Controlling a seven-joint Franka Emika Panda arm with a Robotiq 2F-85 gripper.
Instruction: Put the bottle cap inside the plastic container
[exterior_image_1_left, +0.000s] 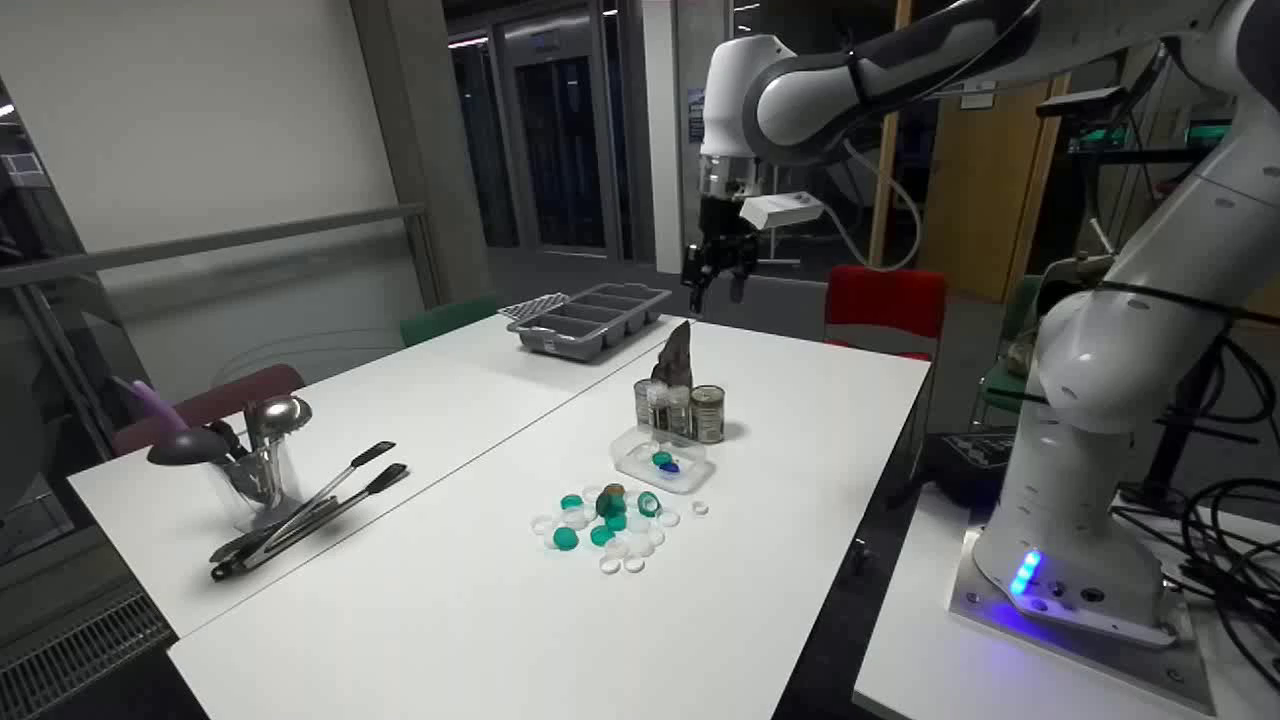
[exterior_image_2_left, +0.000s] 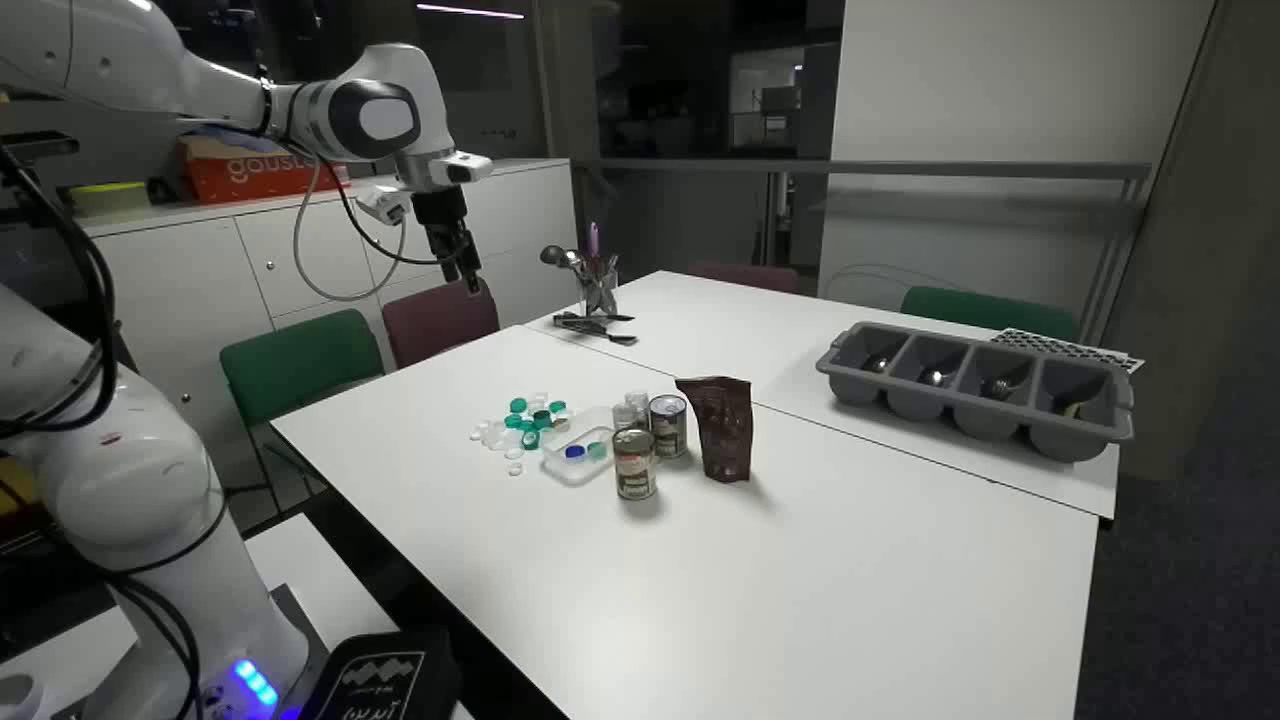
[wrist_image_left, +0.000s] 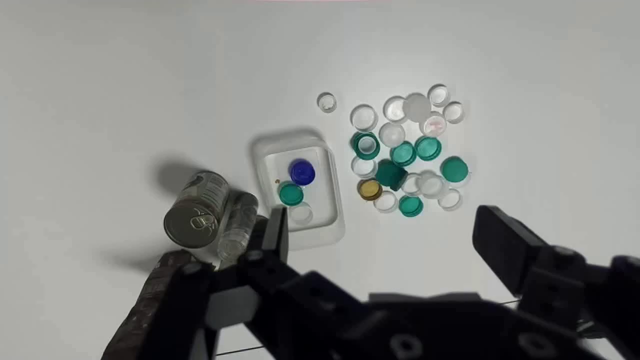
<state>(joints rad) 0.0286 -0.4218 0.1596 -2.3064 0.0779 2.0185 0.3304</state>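
Note:
The plastic container is a small clear shallow tub (wrist_image_left: 330, 232) on the white table, left of centre in the wrist view. It also shows in both exterior views (exterior_image_1_left: 690, 480) (exterior_image_2_left: 572, 474). It holds a blue cap (wrist_image_left: 302, 172), a green cap (wrist_image_left: 291, 194) and a clear cap (wrist_image_left: 301, 214). Loose bottle caps in green, white, clear and gold lie beside it, among them a green cap (wrist_image_left: 411, 205) and a gold cap (wrist_image_left: 370, 189). My gripper (wrist_image_left: 381, 222) is open with nothing between its fingers. In both exterior views the gripper (exterior_image_1_left: 716, 290) (exterior_image_2_left: 464, 282) is high above the table.
Cans (wrist_image_left: 192, 220) (exterior_image_2_left: 636, 464), small clear jars (wrist_image_left: 240, 225) and a brown pouch (exterior_image_2_left: 728, 430) stand beside the tub. A grey compartment tray (exterior_image_1_left: 575, 340) (exterior_image_2_left: 965, 395) sits farther off. A utensil holder (exterior_image_1_left: 265, 480) and tongs (exterior_image_1_left: 300, 525) are on the table's far side from the robot.

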